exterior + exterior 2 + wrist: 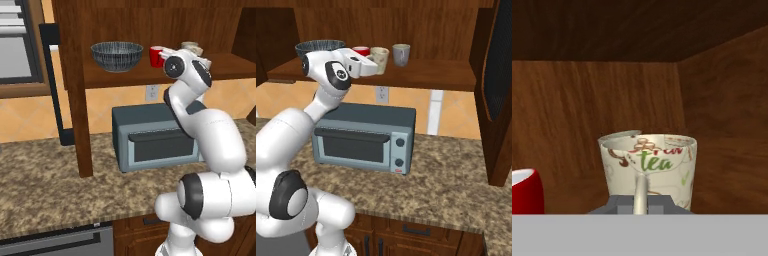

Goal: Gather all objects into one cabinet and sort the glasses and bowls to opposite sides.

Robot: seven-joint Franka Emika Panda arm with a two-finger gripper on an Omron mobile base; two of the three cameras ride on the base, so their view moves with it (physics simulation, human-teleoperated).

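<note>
On the cabinet shelf (431,75) the wide dark grey bowl (318,47) stands at the left, with the red cup (361,50), the cream patterned cup (380,57) and the pale grey handled mug (401,54) in a row to its right. My gripper (375,67) reaches in at the cream cup. In the hand view my gripper (640,202) sits tight on both sides of a thin pale handle of the cream cup (649,167), shut on it. The red cup (524,192) is just to its left. From the left I see the bowl (116,55) and the red cup (156,56).
A grey toaster oven (363,142) sits on the speckled counter (456,185) right below the shelf. The open cabinet door (496,90) hangs at the right, and another door with a long black bar handle (52,85) at the left. The cabinet's back wall (587,115) is close behind the cups.
</note>
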